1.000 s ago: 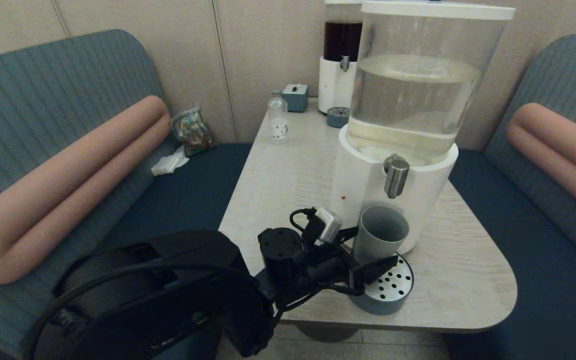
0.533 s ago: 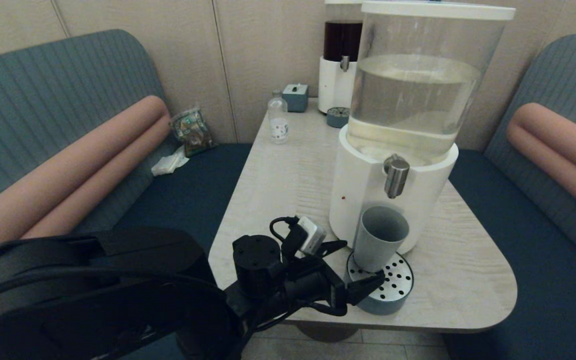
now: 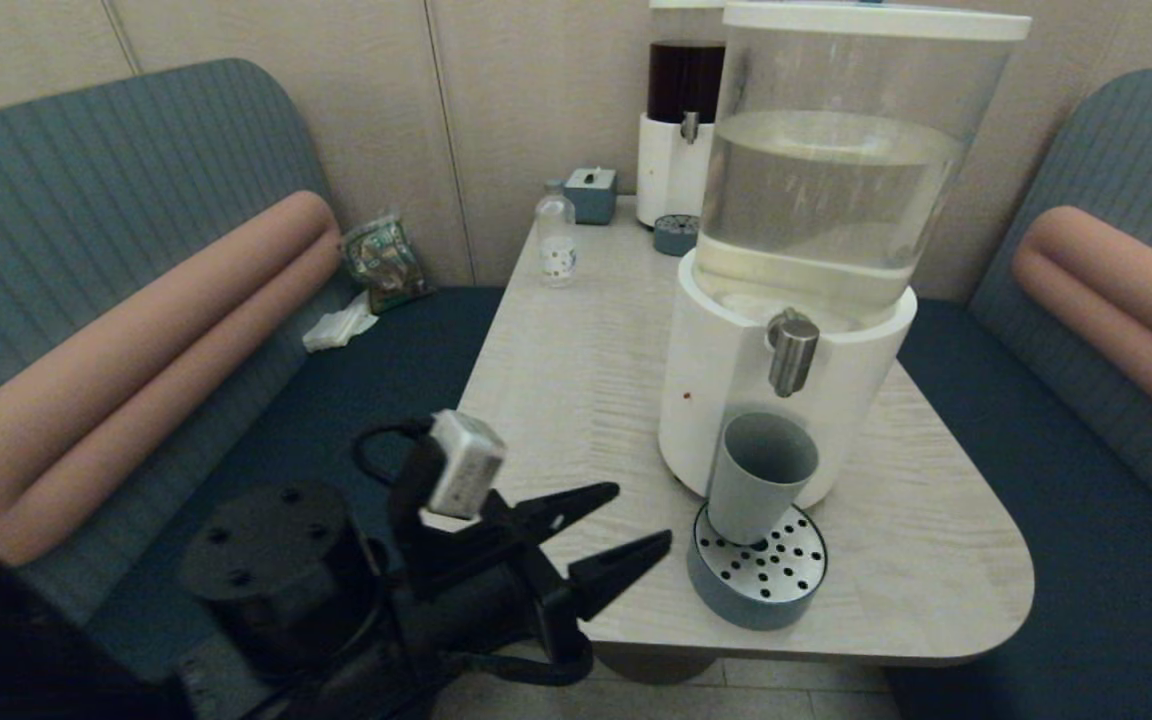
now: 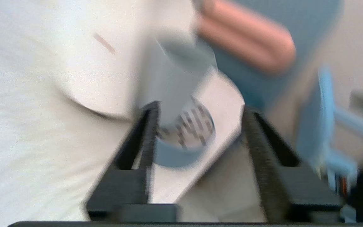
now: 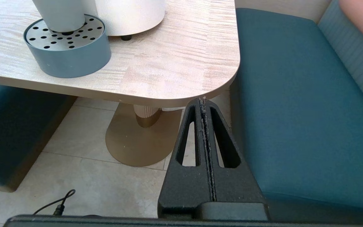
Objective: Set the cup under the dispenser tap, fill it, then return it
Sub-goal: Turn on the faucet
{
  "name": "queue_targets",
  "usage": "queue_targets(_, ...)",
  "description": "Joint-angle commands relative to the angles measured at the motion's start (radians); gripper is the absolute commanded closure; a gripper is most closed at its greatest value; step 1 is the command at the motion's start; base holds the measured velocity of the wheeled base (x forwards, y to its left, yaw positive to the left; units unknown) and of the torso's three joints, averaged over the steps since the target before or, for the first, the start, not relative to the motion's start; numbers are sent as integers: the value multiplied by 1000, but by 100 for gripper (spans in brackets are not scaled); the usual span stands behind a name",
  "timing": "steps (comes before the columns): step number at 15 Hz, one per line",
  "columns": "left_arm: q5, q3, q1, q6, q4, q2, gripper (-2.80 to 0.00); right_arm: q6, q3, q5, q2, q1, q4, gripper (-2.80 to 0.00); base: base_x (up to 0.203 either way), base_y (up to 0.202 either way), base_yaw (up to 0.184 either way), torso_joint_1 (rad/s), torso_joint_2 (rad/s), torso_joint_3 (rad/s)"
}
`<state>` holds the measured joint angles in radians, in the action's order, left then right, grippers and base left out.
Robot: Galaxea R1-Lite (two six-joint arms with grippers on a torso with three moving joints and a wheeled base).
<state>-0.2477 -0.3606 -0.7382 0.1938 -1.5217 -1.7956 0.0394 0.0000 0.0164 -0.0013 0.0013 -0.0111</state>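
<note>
Head: booth table (image 3: 586, 330) between blue benches; cup (image 3: 760, 478) upright on drip tray (image 3: 759, 575), directly under tap (image 3: 792, 352) (so it can catch the flow); left gripper (image 3: 626, 525) at cup's 9 o'clock, jaws spread, empty | Left wrist: cup (image 4: 173, 78) beyond open fingers (image 4: 146, 132) | Right wrist: right gripper (image 5: 204, 104) parked below table edge, jaws pressed together.
</note>
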Motion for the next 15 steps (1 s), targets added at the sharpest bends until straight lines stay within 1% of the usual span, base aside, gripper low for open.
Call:
queue_targets(1,85,70,8,20,-8,249,0,1,0,0,-2,0,0,0,0,0,0,0,0,0)
queue_targets(2,145,108,22,40,-8,352,0,1,0,0,-2,0,0,0,0,0,0,0,0,0)
queue_targets(3,182,148,59,55,-8,451,0,1,0,0,-2,0,-1,0,0,0,0,0,0,0)
queue_targets(4,202,198,132,65,-8,549,0,1,0,0,-2,0,0,0,0,0,0,0,0,0)
queue_targets(6,193,285,334,78,-8,719,0,1,0,0,-2,0,0,0,0,0,0,0,0,0)
queue_targets(8,171,328,475,88,1,895,0,1,0,0,-2,0,-1,0,0,0,0,0,0,0)
queue_targets(9,166,339,519,91,25,974,0,1,0,0,-2,0,-1,0,0,0,0,0,0,0)
queue_targets(11,151,350,592,94,126,1154,0,1,0,0,-2,0,0,0,0,0,0,0,0,0)
queue_targets(13,114,353,643,95,265,1332,0,1,0,0,-2,0,0,0,0,0,0,0,0,0)
queue_targets(14,91,351,664,96,355,1423,0,1,0,0,-2,0,0,0,0,0,0,0,0,0)
queue_targets(15,70,340,679,95,469,1510,0,1,0,0,-2,0,-1,0,0,0,0,0,0,0)
